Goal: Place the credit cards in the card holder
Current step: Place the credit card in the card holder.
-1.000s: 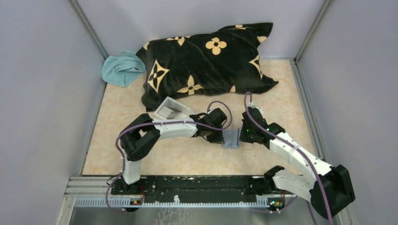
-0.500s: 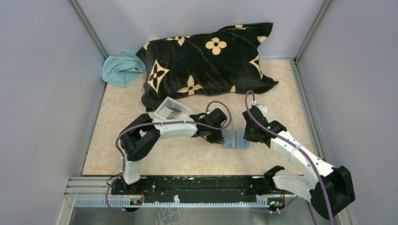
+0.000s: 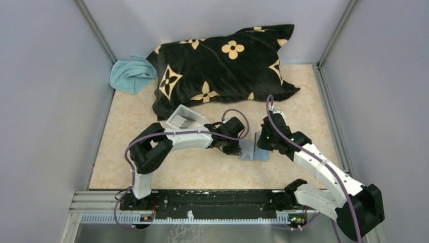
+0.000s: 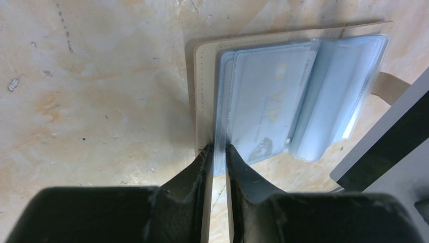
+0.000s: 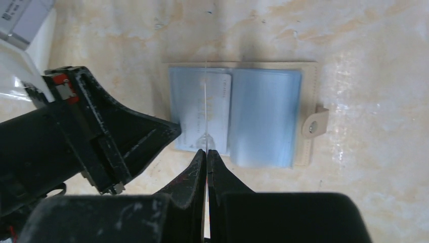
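The tan card holder [image 3: 254, 152] lies open on the table, its grey-blue plastic sleeves up. In the left wrist view my left gripper [image 4: 216, 151] is shut on the near edge of a sleeve of the card holder [image 4: 202, 91]. A pale credit card [image 4: 268, 106] lies in a sleeve. In the right wrist view my right gripper [image 5: 206, 153] is shut on another credit card [image 5: 206, 101], seen edge-on as a thin line, standing over the left sleeves of the card holder [image 5: 306, 71]. The tab with its snap stud [image 5: 313, 126] sticks out to the right.
A black pillow with gold flowers [image 3: 222, 66] lies at the back, a teal cloth [image 3: 132, 75] to its left. A clear shallow tray [image 3: 184, 119] sits by the left arm. Grey walls close in both sides. The left gripper [image 5: 101, 136] fills the left of the right wrist view.
My right gripper has risen over the open card holder, with the card in it. My left gripper has stayed at the holder's left edge.
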Controlling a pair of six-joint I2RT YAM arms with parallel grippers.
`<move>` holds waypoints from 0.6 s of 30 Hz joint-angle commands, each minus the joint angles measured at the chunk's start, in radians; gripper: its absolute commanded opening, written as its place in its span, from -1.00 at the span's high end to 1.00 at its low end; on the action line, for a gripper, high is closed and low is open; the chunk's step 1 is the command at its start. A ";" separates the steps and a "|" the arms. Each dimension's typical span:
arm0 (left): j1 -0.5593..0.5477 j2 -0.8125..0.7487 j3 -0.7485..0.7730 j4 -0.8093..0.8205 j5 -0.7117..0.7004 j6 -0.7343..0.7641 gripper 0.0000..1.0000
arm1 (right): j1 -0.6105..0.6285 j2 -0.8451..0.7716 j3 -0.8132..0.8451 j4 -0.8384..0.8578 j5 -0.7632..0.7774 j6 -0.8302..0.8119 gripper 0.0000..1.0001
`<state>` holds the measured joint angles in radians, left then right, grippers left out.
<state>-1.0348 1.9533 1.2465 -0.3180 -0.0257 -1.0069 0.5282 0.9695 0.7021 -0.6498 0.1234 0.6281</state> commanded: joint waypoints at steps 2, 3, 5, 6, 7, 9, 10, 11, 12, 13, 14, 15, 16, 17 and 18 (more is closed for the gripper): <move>-0.014 0.078 -0.067 -0.143 -0.043 0.010 0.56 | 0.007 -0.003 -0.027 0.147 -0.093 0.017 1.00; -0.014 0.078 -0.067 -0.142 -0.044 0.011 0.57 | 0.008 -0.003 -0.044 0.162 -0.098 0.022 1.00; -0.015 0.079 -0.070 -0.142 -0.044 0.010 0.56 | 0.008 -0.008 -0.082 0.195 -0.111 0.040 1.00; -0.015 0.078 -0.073 -0.143 -0.045 0.010 0.56 | 0.007 -0.008 -0.103 0.211 -0.115 0.049 1.00; -0.014 0.079 -0.076 -0.144 -0.046 0.011 0.56 | 0.007 -0.011 -0.123 0.228 -0.116 0.056 1.00; -0.014 0.079 -0.086 -0.145 -0.050 0.009 0.56 | 0.008 -0.017 -0.169 0.249 -0.107 0.076 1.00; -0.014 0.078 -0.092 -0.145 -0.053 0.007 0.57 | 0.008 -0.023 -0.182 0.253 -0.096 0.083 1.00; -0.013 0.078 -0.099 -0.145 -0.054 0.006 0.57 | 0.008 -0.031 -0.193 0.253 -0.084 0.089 1.00; -0.013 0.076 -0.106 -0.145 -0.056 0.005 0.57 | 0.007 -0.043 -0.202 0.250 -0.071 0.092 1.00; -0.013 0.076 -0.113 -0.145 -0.057 0.003 0.57 | 0.008 -0.052 -0.207 0.245 -0.059 0.094 1.00; -0.013 0.076 -0.119 -0.144 -0.058 0.003 0.58 | 0.008 -0.060 -0.209 0.238 -0.045 0.094 1.00; -0.012 0.076 -0.124 -0.142 -0.059 0.003 0.58 | 0.008 -0.063 -0.211 0.230 -0.034 0.095 1.00; -0.011 0.077 -0.128 -0.142 -0.059 0.002 0.58 | 0.007 -0.066 -0.212 0.224 -0.027 0.096 1.00; -0.011 0.078 -0.134 -0.142 -0.058 0.004 0.58 | 0.007 -0.069 -0.215 0.222 -0.023 0.096 1.00; -0.011 0.079 -0.139 -0.142 -0.059 0.003 0.58 | 0.008 -0.071 -0.217 0.218 -0.019 0.098 1.00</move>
<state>-1.0348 1.9369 1.2018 -0.2806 -0.0326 -1.0279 0.5282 0.9272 0.4843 -0.4572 0.0536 0.7101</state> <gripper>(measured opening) 0.211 0.007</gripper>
